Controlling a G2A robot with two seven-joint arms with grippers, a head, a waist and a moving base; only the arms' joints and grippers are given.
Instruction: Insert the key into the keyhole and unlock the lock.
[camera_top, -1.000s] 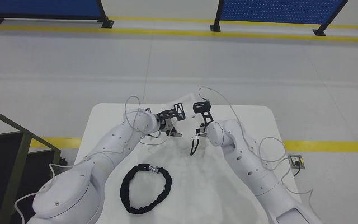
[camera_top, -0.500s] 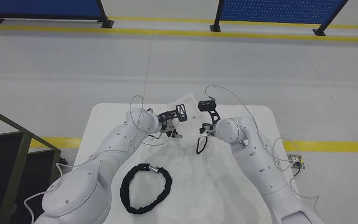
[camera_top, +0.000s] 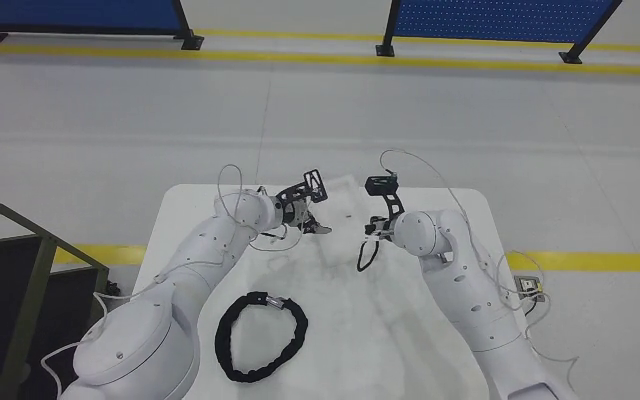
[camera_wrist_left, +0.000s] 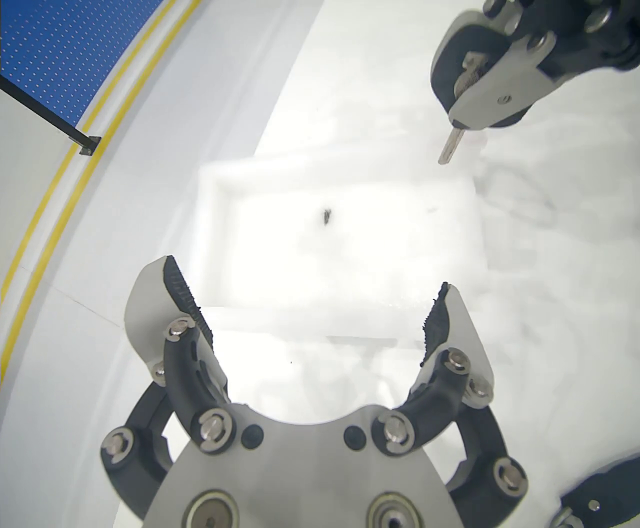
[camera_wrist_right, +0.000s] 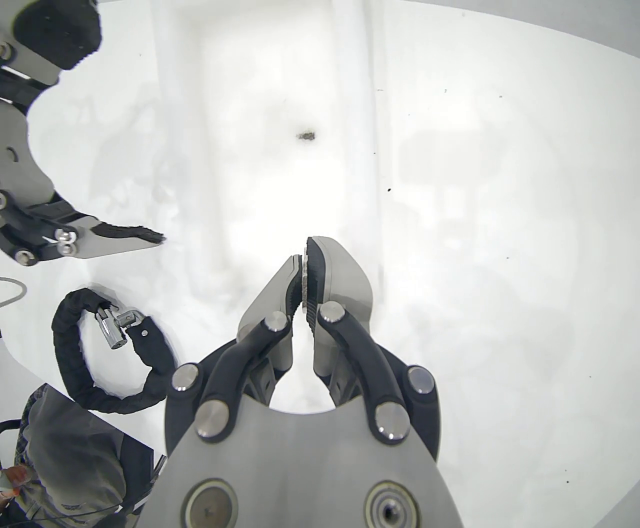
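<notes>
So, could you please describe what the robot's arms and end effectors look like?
The left arm and right arm are glossy white rounded segments, with thin pale cables looping at the wrists. The left end effector and right end effector share silver plates, black linkages, silver screws and black ridged pads.

Matt black cloth sleeves the lock (camera_top: 225, 340), its cylinder (camera_wrist_right: 111, 331) glossy metal; the key (camera_wrist_left: 448, 149) is smooth bare metal.

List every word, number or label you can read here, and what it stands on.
None can be read. The chain lock, the key and the table bear no legible print; the blue panels carry dots, and the yellow floor lines are plain.
</notes>
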